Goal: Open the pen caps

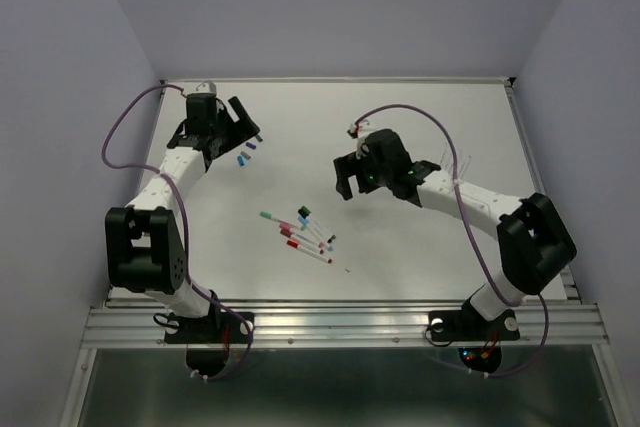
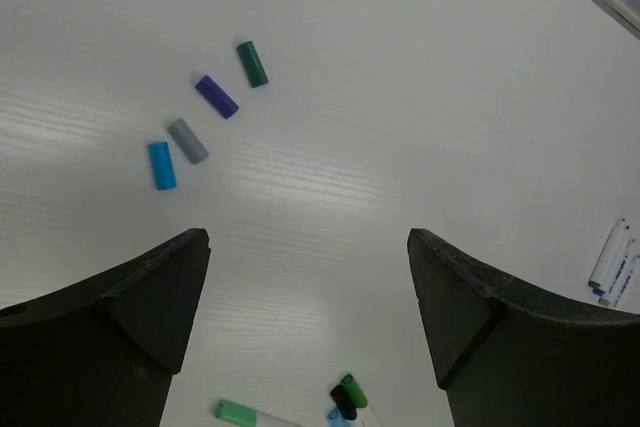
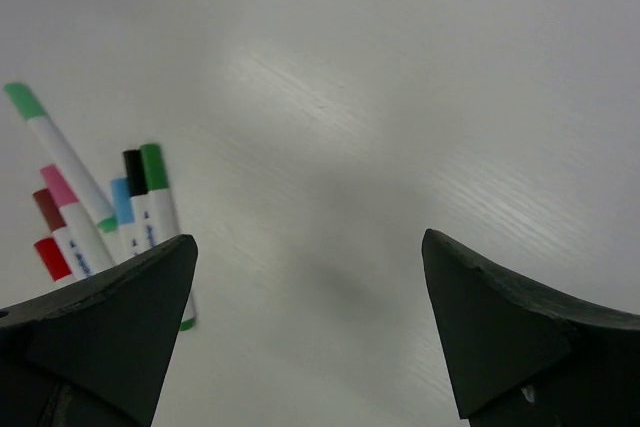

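The whole rig sits in a little booth. Pale lavender walls [image 1: 60,67] close in on the left, back and right around a white table [image 1: 430,117], and the wrist views show a faint grain and some soft glare on it. A ribbed aluminium rail [image 1: 350,325] runs along the near edge at the bottom of the top view, and both arm bases are bolted there. Purple cables [image 1: 108,142] loop off the arms.

The left gripper [image 1: 247,119] is in the upper left of the top view, hanging over the table with its jaws spread wide and holding nothing. Just beside it, toward the centre, lie some loose pen caps [image 1: 244,153]. The left wrist view shows four of them in a loose arc in the upper left of the frame: a light blue cap [image 2: 161,165], a grey cap [image 2: 187,140], a purple cap [image 2: 217,96] and a green cap [image 2: 252,63]. All four lie flat, close together.

The right gripper [image 1: 344,169] is a bit right of centre, fingers wide apart too, with only bare table showing between them.

The pens [image 1: 300,232] lie in a scattered bunch in the middle of the frame, lower than both grippers. In the right wrist view they sit at the left edge, showing green, pink, red, black and blue ends. A few more white barrels [image 2: 612,259] poke in at the right edge of the left wrist view.
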### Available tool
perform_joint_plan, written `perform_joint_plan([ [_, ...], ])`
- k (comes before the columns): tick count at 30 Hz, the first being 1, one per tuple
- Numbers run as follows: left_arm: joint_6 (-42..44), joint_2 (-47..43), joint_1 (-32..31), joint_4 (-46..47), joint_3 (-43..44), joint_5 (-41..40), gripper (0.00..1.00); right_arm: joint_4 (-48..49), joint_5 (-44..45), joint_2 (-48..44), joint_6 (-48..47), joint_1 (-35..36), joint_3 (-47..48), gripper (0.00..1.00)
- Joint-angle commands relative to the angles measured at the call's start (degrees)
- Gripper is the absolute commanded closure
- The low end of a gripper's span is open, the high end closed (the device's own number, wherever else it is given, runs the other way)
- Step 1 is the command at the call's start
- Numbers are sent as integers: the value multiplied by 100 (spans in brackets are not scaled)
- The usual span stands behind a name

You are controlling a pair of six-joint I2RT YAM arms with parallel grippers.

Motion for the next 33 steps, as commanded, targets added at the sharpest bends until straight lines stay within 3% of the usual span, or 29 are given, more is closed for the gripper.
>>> perform_joint_plan([
  [1, -12, -385, -45, 200, -203, -78, 7, -107, -545, 351, -650, 659, 389, 0],
  [14, -56, -525, -45, 235, -361, -130, 7, -766, 78, 1528, -1239, 1644, 1056, 0],
  [33, -38, -534, -45, 191, -317, -122, 7, -968, 412, 2074, -1152, 1645, 1215, 3],
])
